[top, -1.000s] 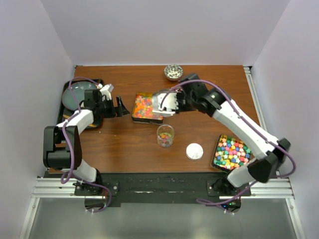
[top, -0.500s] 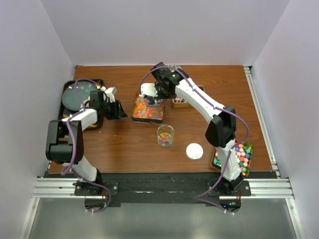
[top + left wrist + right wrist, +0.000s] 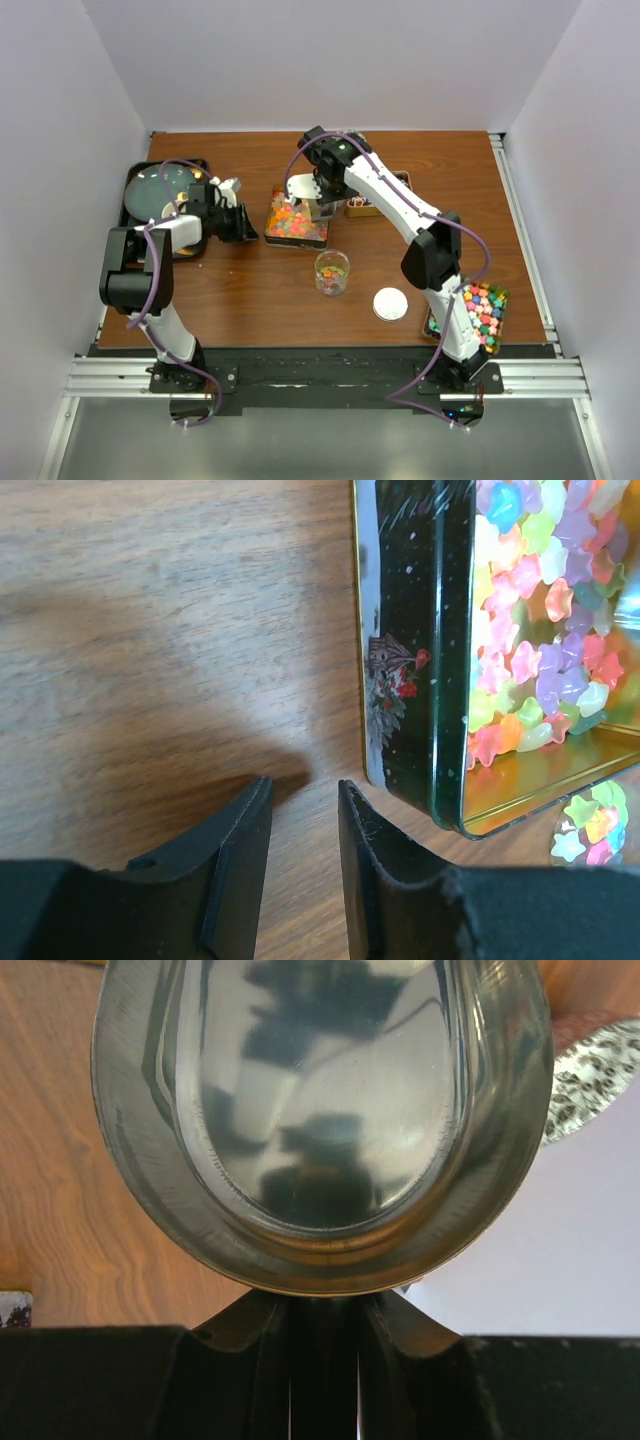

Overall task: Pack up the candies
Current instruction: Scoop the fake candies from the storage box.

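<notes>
Beside tin (image 3: 410,680) of candies (image 3: 530,630), left pincer (image 3: 303,785) slightly agape (empty), right pincer (image 3: 320,1305) clamping scoop (image 3: 320,1110).

Robot lab test cell, not a home: plain white walls (image 3: 330,60) box in a wooden table (image 3: 260,290); left arm (image 3: 150,262) and right arm (image 3: 395,205) bolted to aluminium rail (image 3: 320,377) at near edge.

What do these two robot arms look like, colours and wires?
The left arm and right arm both have white segments between black joints, with a purple cable looping alongside. The left hand and right hand are black, with two fingers each.
</notes>
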Action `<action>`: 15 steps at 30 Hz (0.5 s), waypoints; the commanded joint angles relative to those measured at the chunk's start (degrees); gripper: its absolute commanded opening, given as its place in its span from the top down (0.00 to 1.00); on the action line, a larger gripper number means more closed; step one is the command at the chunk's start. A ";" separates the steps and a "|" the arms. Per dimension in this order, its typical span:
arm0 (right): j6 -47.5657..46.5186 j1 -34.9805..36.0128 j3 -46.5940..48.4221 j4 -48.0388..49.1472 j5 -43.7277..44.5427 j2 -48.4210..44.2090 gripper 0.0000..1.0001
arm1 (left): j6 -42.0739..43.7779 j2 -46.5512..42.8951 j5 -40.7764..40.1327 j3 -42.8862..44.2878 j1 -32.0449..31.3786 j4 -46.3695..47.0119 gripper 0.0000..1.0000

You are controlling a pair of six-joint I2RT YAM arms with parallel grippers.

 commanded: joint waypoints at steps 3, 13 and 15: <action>-1.74 -0.11 6.29 -4.21 5.74 5.21 1.00 | -0.83 0.78 2.28 -0.96 -1.82 4.35 0.62; -6.83 -0.11 11.30 -10.01 10.49 10.31 1.00 | -3.20 5.53 5.97 1.23 -6.57 8.49 0.62; -7.62 -0.11 12.01 -10.54 10.67 11.46 1.00 | -3.29 6.41 6.33 1.67 -6.57 8.31 0.62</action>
